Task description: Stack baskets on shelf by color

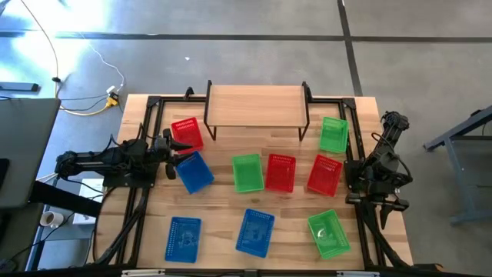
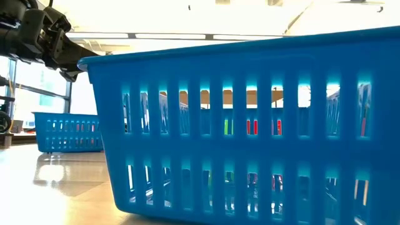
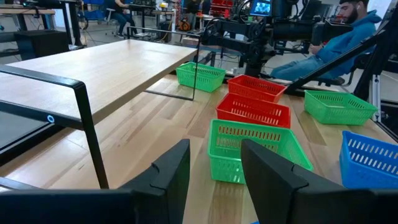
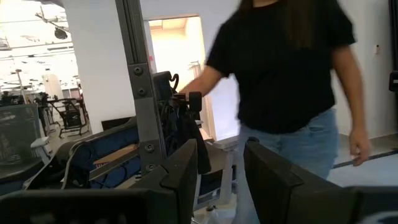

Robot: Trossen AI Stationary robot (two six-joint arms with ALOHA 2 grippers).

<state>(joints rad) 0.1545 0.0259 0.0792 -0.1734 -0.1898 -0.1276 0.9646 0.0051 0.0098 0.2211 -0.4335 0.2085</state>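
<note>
Judging by looks, baskets [image 1: 247, 172] were light, thin, flexy plastic w/ slick mesh walls; best pinched over a rim. All nine lay loose on tabletop, none on shelf [image 1: 257, 105] at 12 o'clock. Left gripper [image 1: 171, 153] at 9, jaws open, empty; right gripper [image 1: 392, 204] at 3, also open, idle.

Grey concrete floor [image 1: 254, 61] with dark seams surrounds the wooden desk [image 1: 223, 231]; a yellow cable [image 1: 92, 108] trails there. Bright ceiling lights [image 2: 187, 39] glow overhead.
</note>
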